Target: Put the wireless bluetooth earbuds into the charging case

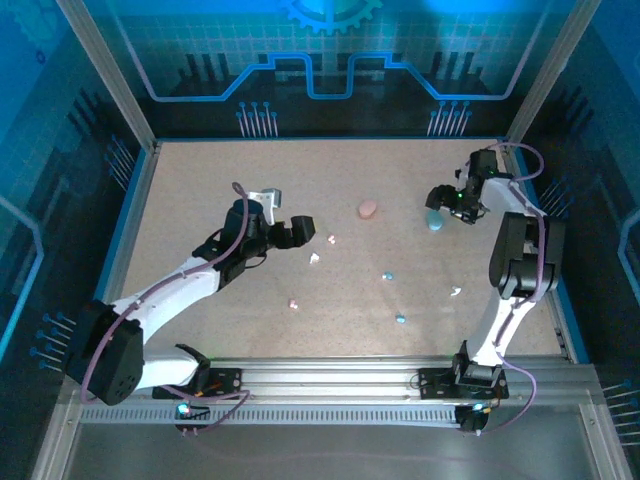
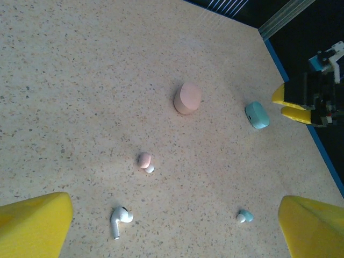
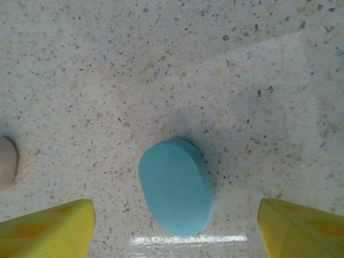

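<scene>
Right claw (image 3: 173,235) spread wide, teal case (image 3: 176,185) between its fingers | left claw (image 2: 172,228) open too, white earbud (image 2: 119,220) near | step: reaching for case | next: squeeze it gently

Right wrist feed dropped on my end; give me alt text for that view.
A teal charging case lies on the speckled table, centred between the right gripper's open yellow jaws, which stand clear of it on both sides. A sliver of the pink case shows at the left edge.
</scene>
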`<state>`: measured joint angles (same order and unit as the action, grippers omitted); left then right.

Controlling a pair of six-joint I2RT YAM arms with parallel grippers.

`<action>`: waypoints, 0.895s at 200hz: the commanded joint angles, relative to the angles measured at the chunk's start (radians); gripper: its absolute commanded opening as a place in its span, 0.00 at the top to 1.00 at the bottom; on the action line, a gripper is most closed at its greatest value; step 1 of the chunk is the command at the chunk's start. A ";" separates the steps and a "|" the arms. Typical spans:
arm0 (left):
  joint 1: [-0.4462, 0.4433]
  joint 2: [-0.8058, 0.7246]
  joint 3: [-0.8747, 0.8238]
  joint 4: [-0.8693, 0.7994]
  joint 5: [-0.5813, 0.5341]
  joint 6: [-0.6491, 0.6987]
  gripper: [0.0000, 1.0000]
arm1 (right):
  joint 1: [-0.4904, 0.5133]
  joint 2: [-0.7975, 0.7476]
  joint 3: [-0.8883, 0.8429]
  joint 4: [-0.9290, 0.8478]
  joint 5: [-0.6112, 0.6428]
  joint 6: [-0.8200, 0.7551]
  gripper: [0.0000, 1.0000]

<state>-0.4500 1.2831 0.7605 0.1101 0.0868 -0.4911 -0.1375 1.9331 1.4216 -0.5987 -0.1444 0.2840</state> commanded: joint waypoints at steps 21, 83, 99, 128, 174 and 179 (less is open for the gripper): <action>-0.004 -0.011 0.031 -0.011 -0.018 0.001 0.01 | 0.073 0.070 0.086 -0.116 0.156 -0.099 0.23; -0.005 -0.036 0.030 -0.030 -0.032 0.007 0.01 | 0.136 0.160 0.164 -0.172 0.252 -0.179 0.31; -0.005 -0.038 0.031 -0.034 -0.031 0.007 0.01 | 0.147 0.175 0.172 -0.179 0.276 -0.187 0.32; -0.004 -0.047 0.025 -0.037 -0.033 0.005 0.01 | 0.158 0.181 0.168 -0.177 0.301 -0.199 0.37; -0.004 -0.051 0.024 -0.036 -0.033 -0.001 0.01 | 0.166 0.190 0.156 -0.166 0.318 -0.201 0.42; -0.004 -0.051 0.025 -0.036 -0.032 -0.002 0.01 | 0.166 0.191 0.156 -0.165 0.317 -0.200 0.44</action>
<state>-0.4500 1.2591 0.7624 0.0860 0.0654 -0.4919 0.0143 2.1006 1.5650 -0.7464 0.1505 0.0956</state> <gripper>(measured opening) 0.989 0.588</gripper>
